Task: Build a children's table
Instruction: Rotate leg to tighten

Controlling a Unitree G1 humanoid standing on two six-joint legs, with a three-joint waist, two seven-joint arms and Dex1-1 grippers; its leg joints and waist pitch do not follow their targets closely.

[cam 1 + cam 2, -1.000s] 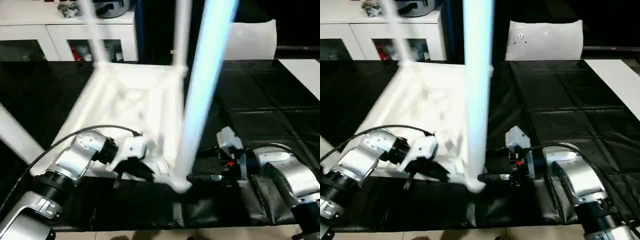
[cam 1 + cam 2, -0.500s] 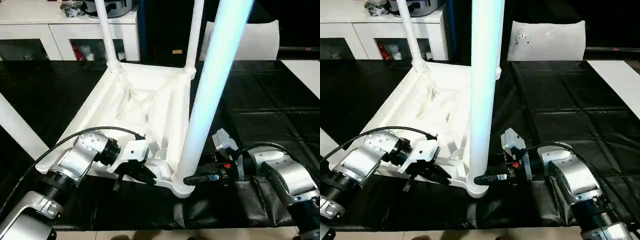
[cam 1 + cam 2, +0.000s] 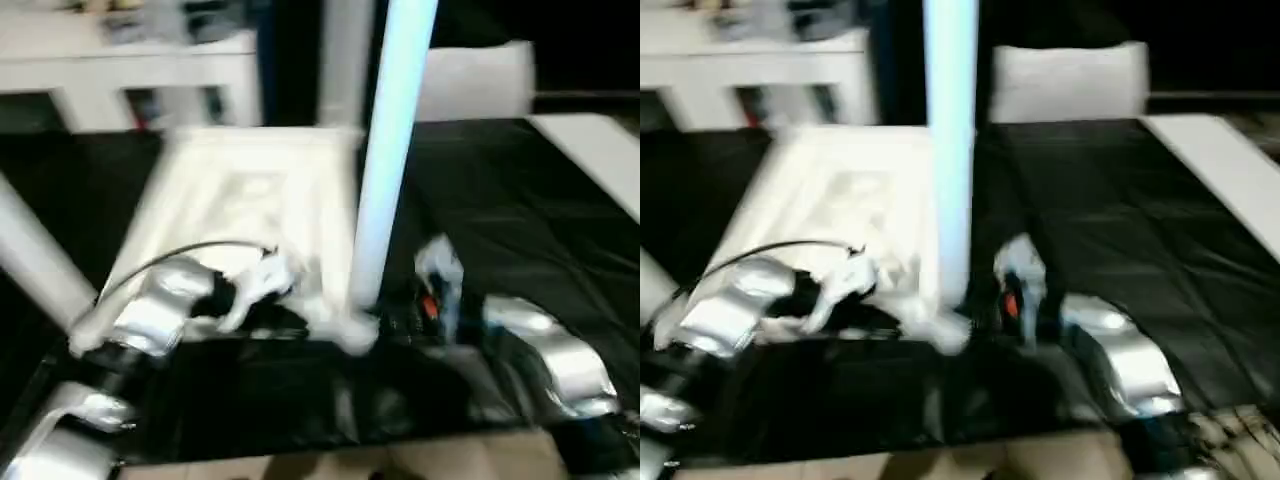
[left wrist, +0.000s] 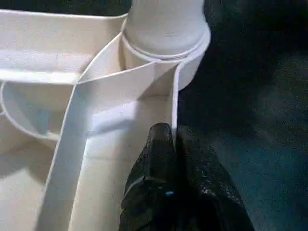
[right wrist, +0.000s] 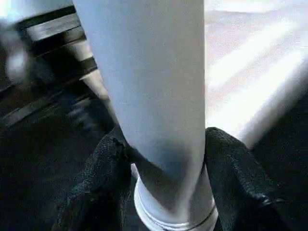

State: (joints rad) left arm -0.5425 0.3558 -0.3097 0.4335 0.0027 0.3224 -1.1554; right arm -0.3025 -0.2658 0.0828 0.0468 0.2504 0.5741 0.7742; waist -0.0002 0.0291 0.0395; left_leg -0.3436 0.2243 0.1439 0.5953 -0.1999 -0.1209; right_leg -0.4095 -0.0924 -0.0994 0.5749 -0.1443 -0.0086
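While fingers (image 5: 103,185) around leg (image 5: 154,96)

Upright leg (image 3: 385,170) between arms; open black surface (image 3: 520,200) rightward.

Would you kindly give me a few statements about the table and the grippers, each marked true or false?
1. The table lies top-down, legs pointing up. True.
2. The right gripper has the near leg between its fingers. True.
3. The left gripper is wide open. False: it is shut on the table's rim wall.
4. The near leg lies flat on the black surface. False: it stands in a corner socket.
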